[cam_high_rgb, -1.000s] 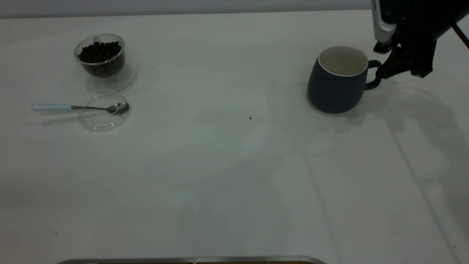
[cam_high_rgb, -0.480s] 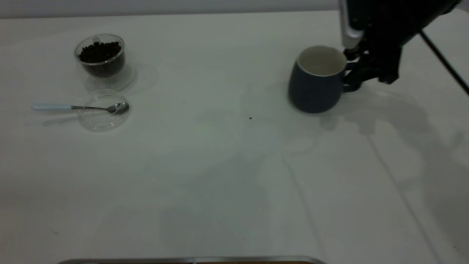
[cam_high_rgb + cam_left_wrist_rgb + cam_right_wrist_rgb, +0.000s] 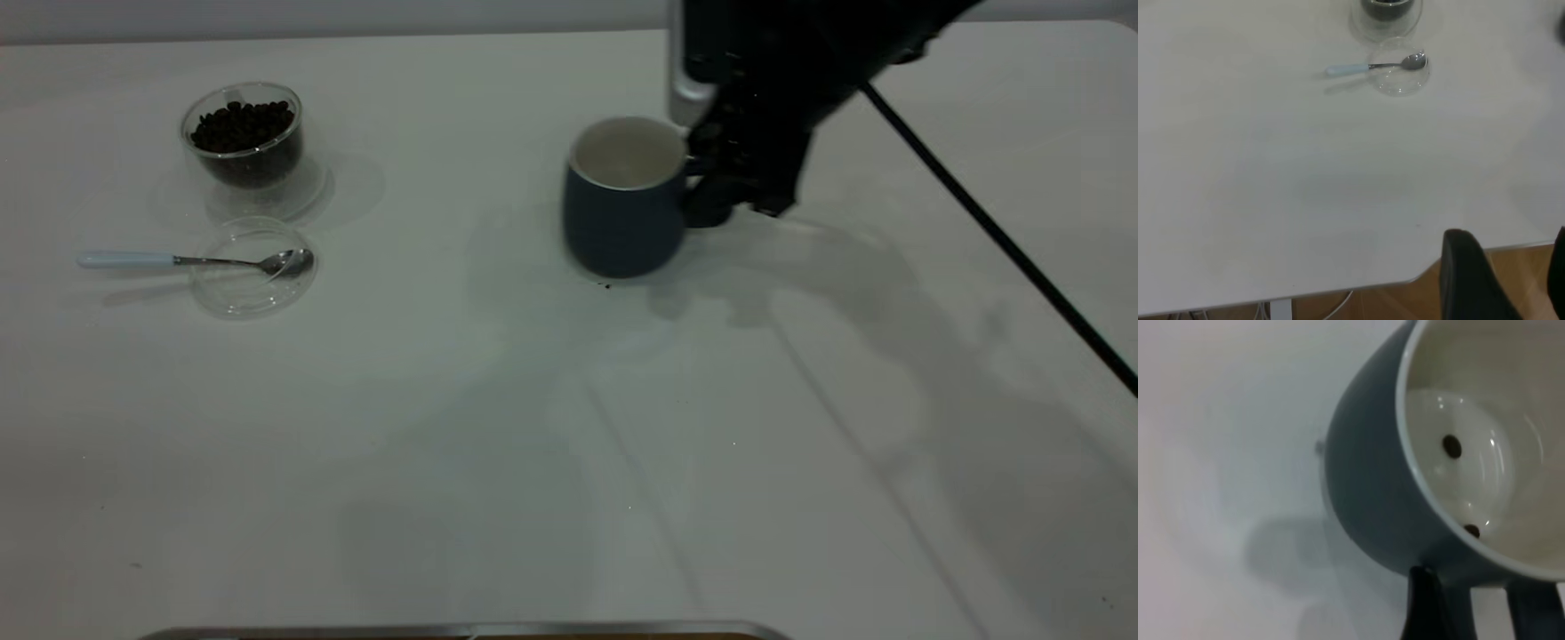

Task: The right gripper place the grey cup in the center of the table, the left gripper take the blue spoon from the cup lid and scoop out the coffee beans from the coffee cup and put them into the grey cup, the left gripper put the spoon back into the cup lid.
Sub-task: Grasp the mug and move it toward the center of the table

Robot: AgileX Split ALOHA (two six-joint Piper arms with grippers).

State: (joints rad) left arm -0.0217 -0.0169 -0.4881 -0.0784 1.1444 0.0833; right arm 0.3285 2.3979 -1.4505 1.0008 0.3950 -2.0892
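Observation:
The grey cup [image 3: 621, 218] is near the table's [image 3: 533, 427] middle, slightly tilted, its handle toward the right. My right gripper [image 3: 709, 188] is shut on that handle. In the right wrist view the grey cup [image 3: 1371, 487] fills the frame, with the right gripper [image 3: 1471, 593] clamped round the handle and two coffee beans [image 3: 1451, 446] in its white bottom. At far left stands the coffee cup [image 3: 244, 142] full of coffee beans [image 3: 242, 124]. In front of it the blue spoon [image 3: 178, 260] rests its bowl in the cup lid [image 3: 253, 276]. My left gripper [image 3: 1511, 267] hangs open past the table's edge.
A black cable [image 3: 996, 231] runs from the right arm across the table's right side. A dark speck [image 3: 607, 285] lies at the cup's base. A metal strip [image 3: 462, 631] borders the front edge. The left wrist view shows wooden floor [image 3: 1405, 300] beyond the table.
My right gripper has carried the grey cup leftward from the far right side to near the table's middle. The spoon, lid and coffee cup have not moved.

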